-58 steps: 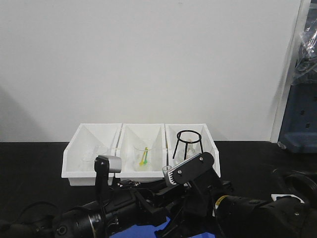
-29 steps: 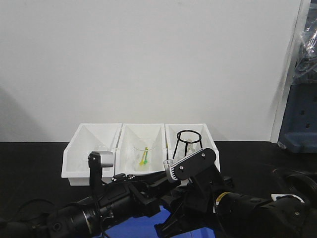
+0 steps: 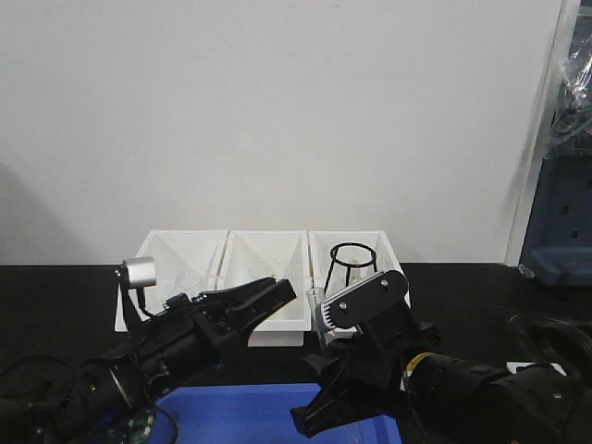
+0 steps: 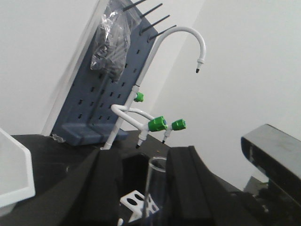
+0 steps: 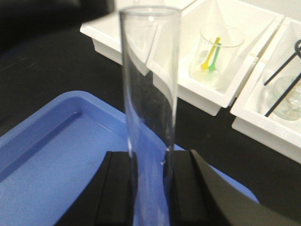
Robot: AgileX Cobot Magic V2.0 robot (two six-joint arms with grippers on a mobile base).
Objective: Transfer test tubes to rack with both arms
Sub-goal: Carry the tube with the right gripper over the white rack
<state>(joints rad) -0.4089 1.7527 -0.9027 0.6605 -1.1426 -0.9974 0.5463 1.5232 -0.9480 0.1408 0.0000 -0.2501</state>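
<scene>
My right gripper [image 5: 150, 157] is shut on a clear test tube [image 5: 149, 84] and holds it upright over a blue tray [image 5: 51, 141]. In the front view the tube [image 3: 314, 305] stands beside the right arm's white plate [image 3: 363, 301]. My left gripper [image 3: 277, 294] points right toward the tube. In the left wrist view its fingers [image 4: 106, 188] stand apart, and the tube [image 4: 157, 188] rises between them close against the right finger, with a gap to the left one. Part of the white rack [image 4: 134, 201] shows below between the fingers.
Three white bins [image 3: 180, 254] stand at the back by the wall. The middle one holds a beaker [image 5: 217, 56] with green and yellow sticks, the right one a black wire stand [image 3: 353, 264]. The blue tray [image 3: 231, 412] lies in front. A blue pegboard with faucet [image 4: 155, 80] stands at the right.
My left arm has lifted and drawn back to the left, and its gripper now points up at the tube. My right arm has raised the tube slightly.
</scene>
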